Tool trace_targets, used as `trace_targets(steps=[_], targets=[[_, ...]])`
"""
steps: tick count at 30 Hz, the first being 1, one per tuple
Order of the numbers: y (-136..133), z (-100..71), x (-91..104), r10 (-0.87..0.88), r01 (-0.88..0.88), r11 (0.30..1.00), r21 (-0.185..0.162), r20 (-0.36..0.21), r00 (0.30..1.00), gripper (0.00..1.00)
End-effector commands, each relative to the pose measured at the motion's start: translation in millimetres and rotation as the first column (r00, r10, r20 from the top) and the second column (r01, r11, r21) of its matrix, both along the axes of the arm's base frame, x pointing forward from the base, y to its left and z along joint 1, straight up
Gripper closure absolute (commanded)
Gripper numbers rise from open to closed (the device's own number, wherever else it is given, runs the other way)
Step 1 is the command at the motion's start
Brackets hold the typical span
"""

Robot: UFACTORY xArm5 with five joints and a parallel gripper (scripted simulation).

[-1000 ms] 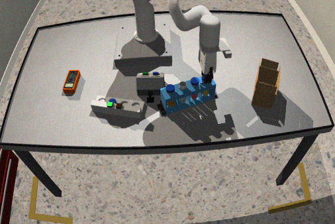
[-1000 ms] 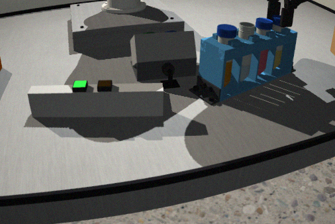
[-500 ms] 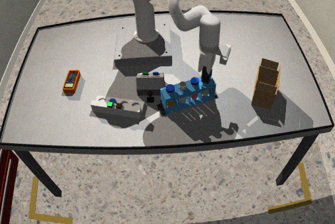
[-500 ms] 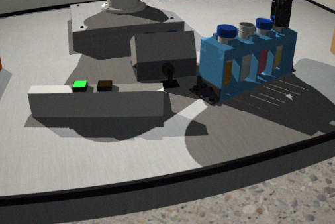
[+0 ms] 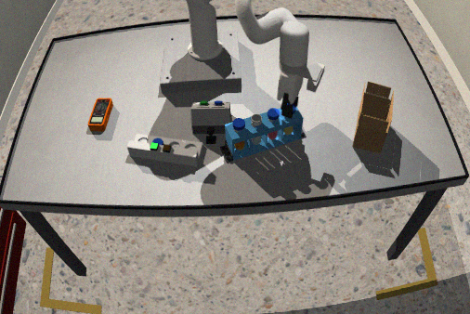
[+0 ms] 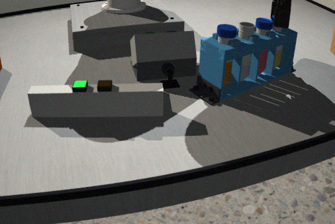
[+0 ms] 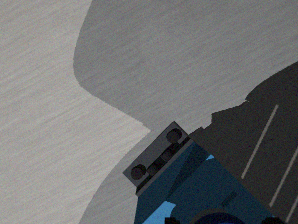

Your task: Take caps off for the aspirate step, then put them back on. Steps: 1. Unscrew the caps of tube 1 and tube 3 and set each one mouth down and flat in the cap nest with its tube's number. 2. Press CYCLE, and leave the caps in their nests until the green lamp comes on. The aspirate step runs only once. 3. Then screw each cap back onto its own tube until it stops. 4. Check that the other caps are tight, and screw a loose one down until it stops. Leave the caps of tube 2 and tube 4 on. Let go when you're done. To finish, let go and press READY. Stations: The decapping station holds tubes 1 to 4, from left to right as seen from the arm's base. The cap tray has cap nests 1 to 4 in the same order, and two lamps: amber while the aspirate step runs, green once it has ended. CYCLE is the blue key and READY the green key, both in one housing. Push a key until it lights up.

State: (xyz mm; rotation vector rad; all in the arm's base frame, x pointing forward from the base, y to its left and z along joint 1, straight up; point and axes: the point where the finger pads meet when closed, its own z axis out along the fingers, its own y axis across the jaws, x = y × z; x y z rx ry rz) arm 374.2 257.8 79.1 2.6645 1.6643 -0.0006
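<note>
The blue decapping station (image 5: 264,132) holds four tubes. My gripper (image 5: 289,110) stands upright over tube 1 at the rack's right end, with its fingers slightly apart around that tube's blue cap (image 7: 220,219); the cap is mostly hidden behind the fingers (image 6: 281,18). Tube 2 (image 6: 263,24) and tube 4 (image 6: 226,30) carry blue caps. Tube 3 (image 6: 247,28) stands open and grey. Its blue cap (image 5: 158,141) lies in a nest of the cap tray (image 5: 166,150). The green lamp (image 6: 79,85) is lit and the amber lamp (image 6: 104,85) is dark.
The grey key housing (image 5: 211,115) with the green key (image 5: 203,102) and the blue key (image 5: 218,102) stands behind the rack's left end. An orange multimeter (image 5: 100,113) lies far left. A cardboard box (image 5: 373,117) stands to the right.
</note>
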Motion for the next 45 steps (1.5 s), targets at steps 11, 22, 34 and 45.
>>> trace_targets(steps=[11,22,34,45], targets=[[1.0,2.6,1.3,0.52,-0.52,0.854,0.0,0.005,0.854,0.54],[1.0,2.6,1.3,0.838,-0.838,0.546,-0.002,0.005,0.546,0.54],[1.0,2.6,1.3,0.994,-0.994,0.109,-0.003,0.003,0.109,0.54],[1.0,2.6,1.3,0.996,-0.996,0.092,-0.003,0.003,0.092,1.0]])
